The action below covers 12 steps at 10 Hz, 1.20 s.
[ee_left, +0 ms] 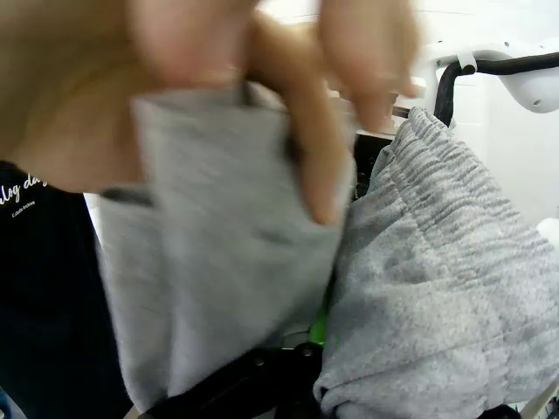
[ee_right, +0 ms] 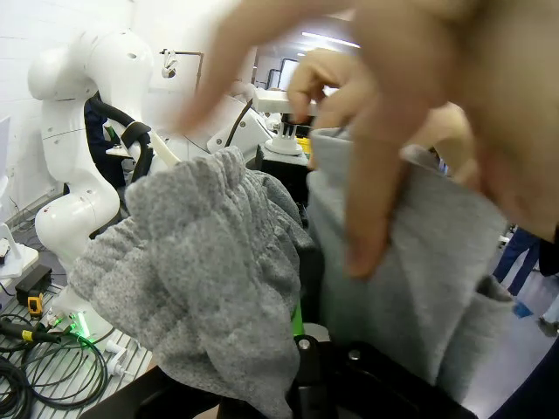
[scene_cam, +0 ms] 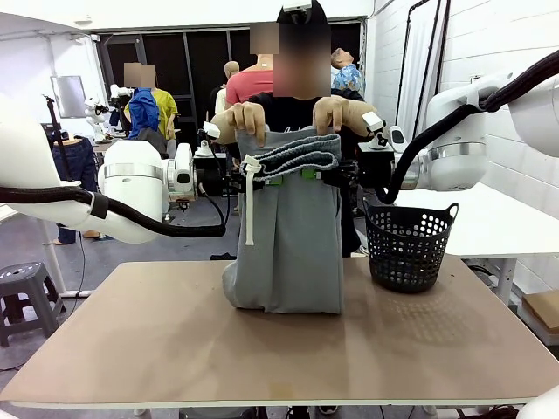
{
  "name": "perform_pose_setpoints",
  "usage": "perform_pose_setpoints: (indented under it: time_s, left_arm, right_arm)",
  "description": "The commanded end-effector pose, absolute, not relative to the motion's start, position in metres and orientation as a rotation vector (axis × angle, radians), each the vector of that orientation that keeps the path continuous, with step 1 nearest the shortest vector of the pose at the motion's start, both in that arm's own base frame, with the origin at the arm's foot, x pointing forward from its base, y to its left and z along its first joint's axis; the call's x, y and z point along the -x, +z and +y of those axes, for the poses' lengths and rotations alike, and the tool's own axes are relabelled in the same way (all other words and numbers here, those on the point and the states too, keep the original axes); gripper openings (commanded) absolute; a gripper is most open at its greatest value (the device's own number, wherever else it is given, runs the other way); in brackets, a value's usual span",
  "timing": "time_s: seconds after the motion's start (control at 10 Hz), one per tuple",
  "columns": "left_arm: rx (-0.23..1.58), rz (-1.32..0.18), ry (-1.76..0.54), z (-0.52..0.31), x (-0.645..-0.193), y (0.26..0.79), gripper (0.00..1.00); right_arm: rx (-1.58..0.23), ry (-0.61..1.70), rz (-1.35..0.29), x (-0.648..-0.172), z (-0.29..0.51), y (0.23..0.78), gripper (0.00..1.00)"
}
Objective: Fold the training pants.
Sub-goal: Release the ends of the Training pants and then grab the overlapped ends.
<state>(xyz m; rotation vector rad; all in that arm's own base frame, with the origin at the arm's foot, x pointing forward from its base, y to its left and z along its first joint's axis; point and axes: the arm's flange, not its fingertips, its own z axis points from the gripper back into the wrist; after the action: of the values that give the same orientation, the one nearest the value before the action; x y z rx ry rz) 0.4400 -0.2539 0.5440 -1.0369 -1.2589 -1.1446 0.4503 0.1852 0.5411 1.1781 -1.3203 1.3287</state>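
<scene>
**A:** Where is the garment at this moment?

**B:** The light grey, soft-fabric training pants point(scene_cam: 288, 253) hang upright over the middle of the tan wooden table point(scene_cam: 131, 349), with their lower end resting on it. The gathered elastic waistband point(scene_cam: 297, 157) flops forward toward the camera. The long white drawstring point(scene_cam: 249, 205) dangles at the garment's nine o'clock.

**A:** And the two grippers?

**B:** Both are clenched on the cloth. The left gripper point(scene_cam: 269, 181) and the right gripper point(scene_cam: 313, 175) sit side by side just under the drooping waistband, green pads peeking out. In each wrist view the grey fabric bunches around the black fingers.

**A:** Why hold it that way?

**B:** My guess is that the pair works as a rail, pinning the pants at one level so that line can become a crease. At twelve o'clock above them, one of the person's hands point(scene_cam: 249, 118) and the other hand point(scene_cam: 336, 113) pinch the upper edge taut. That keeps the panel flat and ready to be laid over.

**A:** What about the basket?

**B:** The black plastic lattice basket point(scene_cam: 409, 249) stands at three o'clock, close to the pants but not touching them. It is probably where the folded bundle ends up.
</scene>
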Motion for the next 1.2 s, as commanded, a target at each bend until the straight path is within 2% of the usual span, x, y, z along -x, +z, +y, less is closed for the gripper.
perform_pose_setpoints:
  time_s: [0.0,1.1]
  left_arm:
    - [1.049,-1.263,-1.147,-0.2543,-0.4395,0.5467,0.0]
    - [1.049,-1.263,-1.147,-0.2543,-0.4395,0.5467,0.0]
  right_arm:
    - [-1.187,1.328,-1.335,-0.446,0.1851,0.5413,0.0]
    - [-1.187,1.328,-1.335,-0.446,0.1851,0.5413,0.0]
